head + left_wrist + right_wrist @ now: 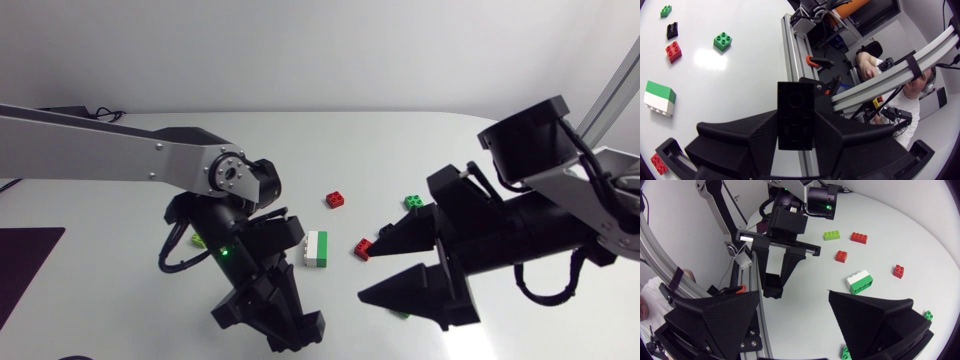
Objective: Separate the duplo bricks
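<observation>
The left claw (796, 131) is clamped on a black brick (796, 107), low in the head view, left of centre. The right claw (370, 268) gapes wide at centre-right. Mid-frame on the tabletop (120, 250) lies a green-and-white stack (316, 248) — a red brick (362, 248) sits just beside the right claw's upper finger.

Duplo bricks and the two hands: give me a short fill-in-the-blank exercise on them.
1. The left hand is shut on a ___ brick.
2. The right hand is ___, holding nothing.
3. The stacked pair is green and ___.
Missing words: black; open; white.
</observation>
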Robot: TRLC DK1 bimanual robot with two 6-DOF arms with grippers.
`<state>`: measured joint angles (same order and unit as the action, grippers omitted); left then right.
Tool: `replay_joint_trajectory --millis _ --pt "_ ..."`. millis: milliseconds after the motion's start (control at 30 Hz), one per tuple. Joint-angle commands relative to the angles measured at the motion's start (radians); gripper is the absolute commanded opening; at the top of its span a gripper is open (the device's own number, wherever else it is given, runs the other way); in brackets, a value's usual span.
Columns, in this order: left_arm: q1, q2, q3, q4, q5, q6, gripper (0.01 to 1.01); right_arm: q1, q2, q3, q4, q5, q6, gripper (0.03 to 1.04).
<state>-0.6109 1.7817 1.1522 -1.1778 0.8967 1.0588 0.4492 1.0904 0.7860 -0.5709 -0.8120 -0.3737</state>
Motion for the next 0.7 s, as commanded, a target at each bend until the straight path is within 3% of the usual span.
replay_joint_trajectory --millis 0,300,667 --pt "-0.004 0.044 0.06 0.012 -0.005 0.041 0.205 -0.041 0.063 0.029 -0.041 -0.044 0.01 0.99" --pt "-0.023 0.107 0.198 0.01 -0.021 0.024 0.205 -0.079 0.193 0.05 -0.076 -0.174 -0.002 0.98" --pt "-0.02 0.154 0.3 -0.063 0.008 0.038 0.205 -0.075 0.213 0.047 -0.057 -0.179 -0.019 0.96"
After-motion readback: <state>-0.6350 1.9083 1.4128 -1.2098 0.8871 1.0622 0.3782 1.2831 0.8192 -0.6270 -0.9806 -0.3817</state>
